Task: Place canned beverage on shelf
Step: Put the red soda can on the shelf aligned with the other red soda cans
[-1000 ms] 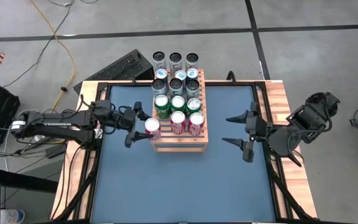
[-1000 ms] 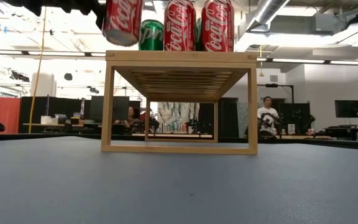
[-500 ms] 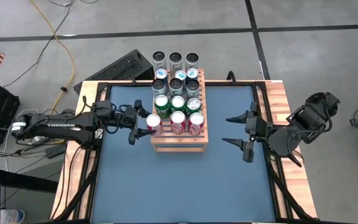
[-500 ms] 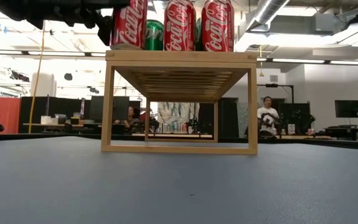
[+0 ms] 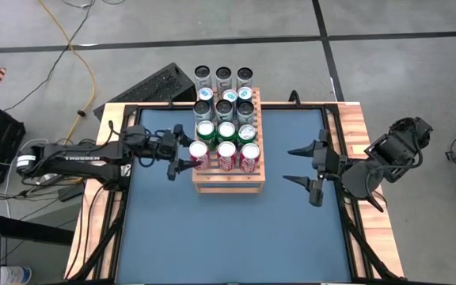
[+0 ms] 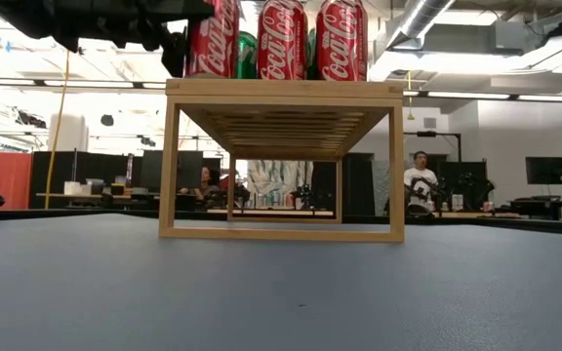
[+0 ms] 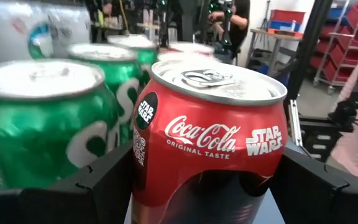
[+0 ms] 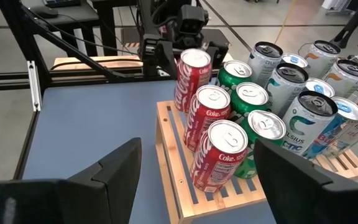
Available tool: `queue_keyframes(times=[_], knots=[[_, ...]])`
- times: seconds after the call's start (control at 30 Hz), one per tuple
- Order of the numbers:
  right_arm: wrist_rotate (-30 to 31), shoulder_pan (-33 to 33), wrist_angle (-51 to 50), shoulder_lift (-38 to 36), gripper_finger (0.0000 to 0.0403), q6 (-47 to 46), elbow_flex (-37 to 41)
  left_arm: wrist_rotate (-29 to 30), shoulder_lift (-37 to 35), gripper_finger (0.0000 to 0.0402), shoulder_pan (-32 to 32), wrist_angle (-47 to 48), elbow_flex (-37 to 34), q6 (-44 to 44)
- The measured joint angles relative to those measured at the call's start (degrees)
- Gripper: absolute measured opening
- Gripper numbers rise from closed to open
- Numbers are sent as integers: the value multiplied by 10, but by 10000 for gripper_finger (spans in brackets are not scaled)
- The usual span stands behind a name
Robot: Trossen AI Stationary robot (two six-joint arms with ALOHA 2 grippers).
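In the high view, the left gripper (image 5: 182, 156) is seen left of centre, reached in from the left edge of the frame, and a red Coca-Cola can (image 5: 199, 153) is clamped between its fingers at the front-left corner of the shelf (image 5: 228, 183). In the left wrist view this can (image 7: 211, 137) fills the middle of the frame, upright, with a dark finger pressed on each side of it, and a green can (image 7: 45, 121) stands just beside it. In the low view the held can (image 6: 213, 39) is shown at the upper left, over the left end of the shelf top (image 6: 283, 89); whether its base is touching the slats cannot be told. Moving right in the high view, 2 more red cans (image 5: 238, 154) are stood on the shelf's front row, a row of 3 green cans (image 5: 226, 131) is behind them, then pale blue-and-white cans (image 5: 225, 109), and 3 dark-topped cans (image 5: 223, 77) are set at the far end, beyond the table edge. In the right wrist view the same rows are seen standing on the slatted wooden top (image 8: 185, 186). The blue table surface (image 5: 228, 229) occupies the lower middle of the high view. At the right of that view, the right gripper (image 5: 305, 167) is held above the table, well apart from the shelf, with its fingers spread wide and nothing between them.
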State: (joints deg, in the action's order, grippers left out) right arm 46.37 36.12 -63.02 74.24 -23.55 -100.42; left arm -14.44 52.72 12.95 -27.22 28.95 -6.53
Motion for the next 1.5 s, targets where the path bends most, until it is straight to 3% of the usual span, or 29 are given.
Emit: queue_keyframes(times=[0.33,0.53,0.63,0.97,1.3,1.5], knots=[[0,0,-2,0,292,0,0,-15,30,294,4,-52,-8,-20],[-2,0,-13,0,292,0,0,24,29,294,12,-213,-95,-79],[-7,0,-13,0,292,0,0,31,29,294,12,-248,-114,-104],[-12,0,-19,0,292,0,0,30,29,296,-15,-220,-94,-102],[-13,-7,-28,0,292,0,0,126,28,307,-64,-96,-49,-20],[-14,-7,-28,0,292,0,0,137,28,326,-66,-85,-45,-28]])
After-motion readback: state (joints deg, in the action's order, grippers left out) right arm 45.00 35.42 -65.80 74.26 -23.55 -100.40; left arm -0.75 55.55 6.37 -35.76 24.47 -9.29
